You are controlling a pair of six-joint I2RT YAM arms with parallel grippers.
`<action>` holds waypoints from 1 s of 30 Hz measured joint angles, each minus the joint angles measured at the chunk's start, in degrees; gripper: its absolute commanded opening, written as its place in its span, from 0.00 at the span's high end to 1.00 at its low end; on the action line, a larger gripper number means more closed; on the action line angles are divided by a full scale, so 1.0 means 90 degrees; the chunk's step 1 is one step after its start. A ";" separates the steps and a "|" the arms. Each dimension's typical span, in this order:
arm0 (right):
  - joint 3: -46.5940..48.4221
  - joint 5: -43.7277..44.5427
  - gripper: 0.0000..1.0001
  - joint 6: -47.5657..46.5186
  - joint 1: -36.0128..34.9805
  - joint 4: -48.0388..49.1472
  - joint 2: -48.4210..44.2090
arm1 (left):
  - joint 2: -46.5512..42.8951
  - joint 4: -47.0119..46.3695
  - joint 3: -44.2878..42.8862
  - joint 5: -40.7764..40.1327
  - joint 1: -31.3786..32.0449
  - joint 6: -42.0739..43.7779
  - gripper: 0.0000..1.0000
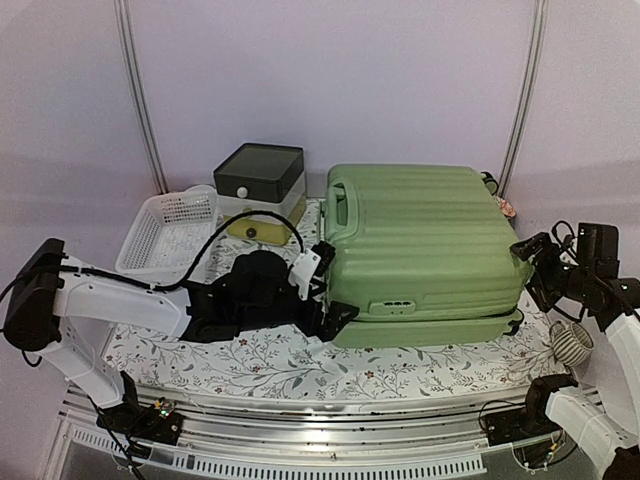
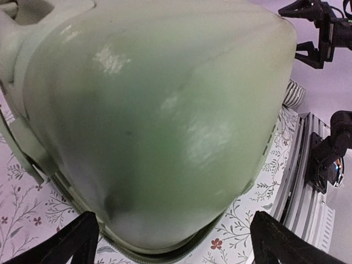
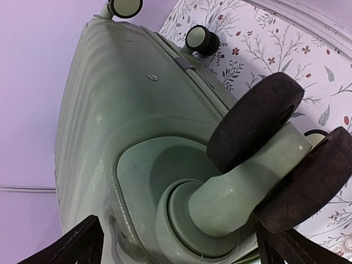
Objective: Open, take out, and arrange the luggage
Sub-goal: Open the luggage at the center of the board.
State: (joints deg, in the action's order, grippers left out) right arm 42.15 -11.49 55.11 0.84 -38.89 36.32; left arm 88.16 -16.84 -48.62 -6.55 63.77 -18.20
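Top external view: the luggage (image 1: 420,245) lies flat and closed on the tabletop (image 1: 300,365). It is directly ahead of the left gripper (image 1: 326,285), which is spread wide at the handle end. The right gripper (image 1: 533,268) is also wide, just beside the wheel end.

Left wrist view: the green shell fills the space ahead of the spread fingers (image 2: 66,245). Nothing is held.

Right wrist view: a black caster wheel (image 3: 256,129) sits directly ahead, between the spread fingers (image 3: 74,245). Contact cannot be determined.
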 measured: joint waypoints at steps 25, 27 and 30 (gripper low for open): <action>0.0947 -0.0758 0.05 -0.0376 0.0032 0.0911 0.0505 | -0.0852 0.0294 0.0085 -0.0537 0.0138 0.0350 0.02; 0.1013 -0.0794 0.05 -0.0376 0.0032 0.0959 0.0559 | -0.0826 0.0284 0.0085 -0.0770 0.0306 0.0495 0.02; 0.1093 -0.0840 0.05 -0.0372 0.0032 0.1044 0.0614 | -0.0636 0.0282 0.0070 -0.1406 0.0665 0.0826 0.02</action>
State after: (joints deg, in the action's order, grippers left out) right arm 51.99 -19.05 51.77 1.13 -29.50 41.85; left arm 82.43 -14.31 -47.99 -19.20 69.76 -10.76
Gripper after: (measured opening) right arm 0.947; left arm 0.984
